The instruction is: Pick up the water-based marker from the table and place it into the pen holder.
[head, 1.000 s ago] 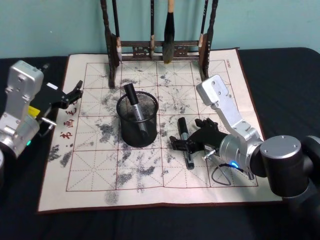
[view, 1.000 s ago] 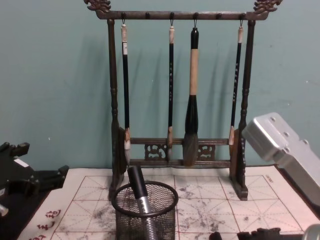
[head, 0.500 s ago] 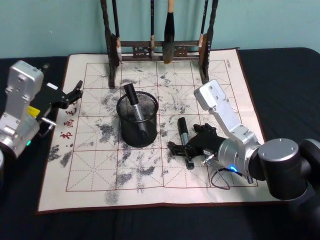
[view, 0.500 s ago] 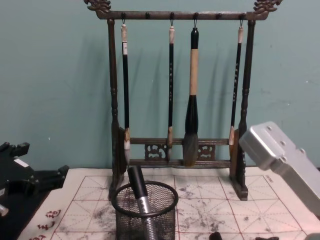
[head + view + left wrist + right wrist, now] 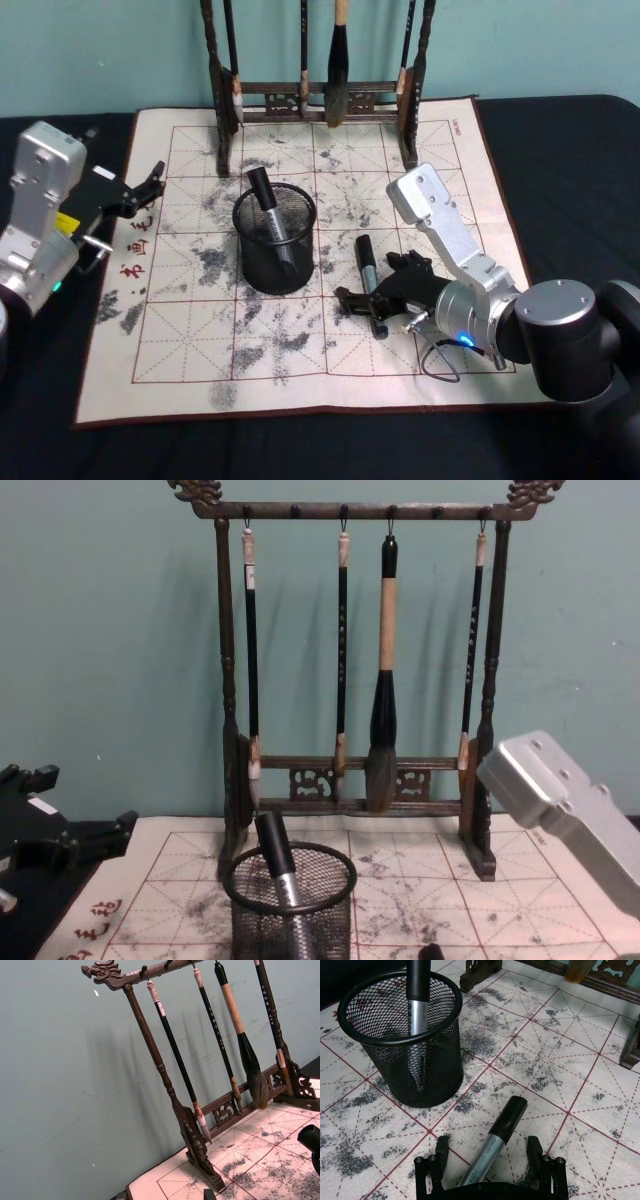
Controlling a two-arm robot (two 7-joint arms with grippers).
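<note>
On the ink-smudged mat [image 5: 200,330] covering the black table [image 5: 560,140], the right gripper [image 5: 488,1152] sits low over the marker [image 5: 492,1147], its jaws spread wide and released, one finger on each side of the grey barrel and neither touching it. The marker lies flat on the red grid just beside the pen holder [image 5: 435,1075], black cap pointing toward the brush rack [image 5: 230,730]. The left gripper [image 5: 148,187] is parked at the mat's left edge, jaws apart and empty, well away from the work. The pickup has not yet happened; the closing of the fingers looks to be the step at hand. Several things could spoil it. The barrel is round and lies slightly askew between the fingers, so if one finger meets it first it may roll or skid out of the gap. The grip appears set toward the end away from the cap, and a hold that far off centre could let the capped end droop or swing during the lift. The mesh holder looks light and already has another marker [image 5: 418,1005] leaning against its rim; a low or off-line approach could strike the rim or that marker and tip the cup.
</note>
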